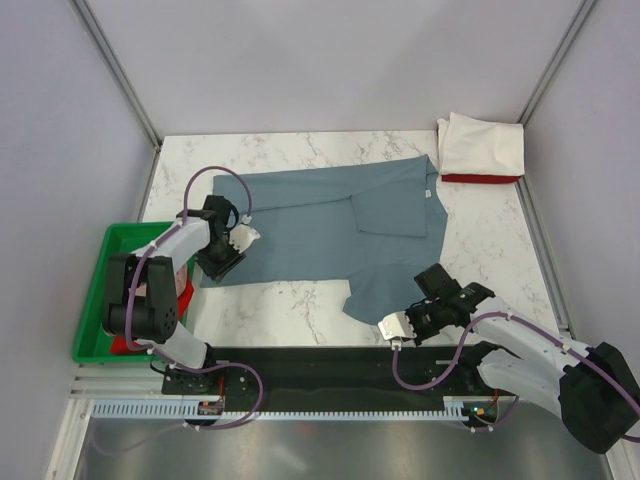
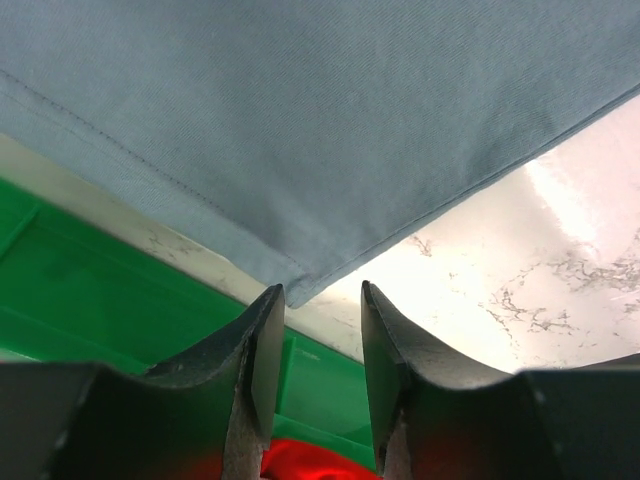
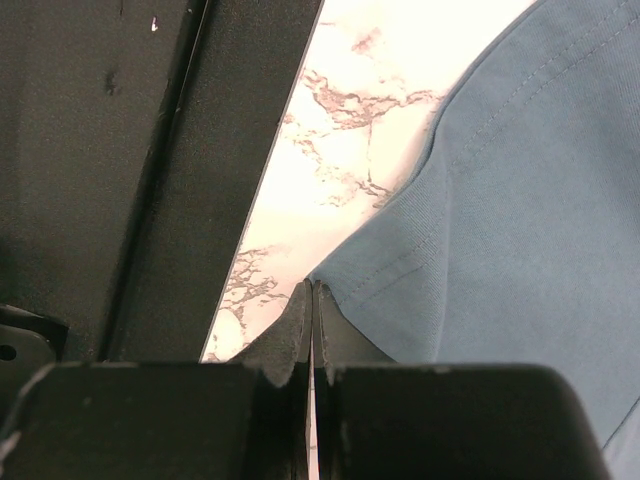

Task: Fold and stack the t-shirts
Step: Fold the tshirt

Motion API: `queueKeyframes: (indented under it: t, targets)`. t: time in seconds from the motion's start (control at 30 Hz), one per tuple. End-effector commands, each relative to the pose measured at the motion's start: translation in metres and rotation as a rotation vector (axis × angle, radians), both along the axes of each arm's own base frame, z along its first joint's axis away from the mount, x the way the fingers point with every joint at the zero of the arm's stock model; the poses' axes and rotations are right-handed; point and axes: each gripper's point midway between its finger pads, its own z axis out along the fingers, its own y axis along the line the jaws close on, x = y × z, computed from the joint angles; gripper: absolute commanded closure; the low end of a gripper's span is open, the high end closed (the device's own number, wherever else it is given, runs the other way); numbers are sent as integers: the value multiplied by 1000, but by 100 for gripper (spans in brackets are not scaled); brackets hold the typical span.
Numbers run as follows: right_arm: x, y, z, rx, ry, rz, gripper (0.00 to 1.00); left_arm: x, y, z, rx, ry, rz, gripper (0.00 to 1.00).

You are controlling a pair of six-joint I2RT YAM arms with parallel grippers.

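2 arms [image 1: 172,240] have black joints, white links and looping purple cables [image 1: 222,171].

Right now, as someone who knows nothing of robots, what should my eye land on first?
A blue-grey shirt lies spread across the middle of the marble table. The left gripper stands open at the shirt's left corner, and the right gripper is shut at its near edge. A folded white and red stack sits in the far right corner.
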Motion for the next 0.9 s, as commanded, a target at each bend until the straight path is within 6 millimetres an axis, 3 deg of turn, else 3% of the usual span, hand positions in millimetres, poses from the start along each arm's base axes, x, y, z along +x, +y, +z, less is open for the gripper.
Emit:
queueKeyframes:
  t: [0.0,0.3,0.57,0.7,0.87]
  targets:
    - [5,-7,-4,-43,-25,-18,100,10,4,12,26,-49,-37,56]
    - [6,-9,-5,-55,-23,-25,100,-5,8,-11,44,42,-53,56]
    - [6,-9,-5,-57,-18,-36,100,-6,11,-25,61,72,-58,56]
    - [6,-11,-5,-61,-24,-44,100,-7,11,-32,66,92,-60,67]
    - [7,-10,-4,-57,-20,-70,100,-1,13,-35,82,73,-54,69]
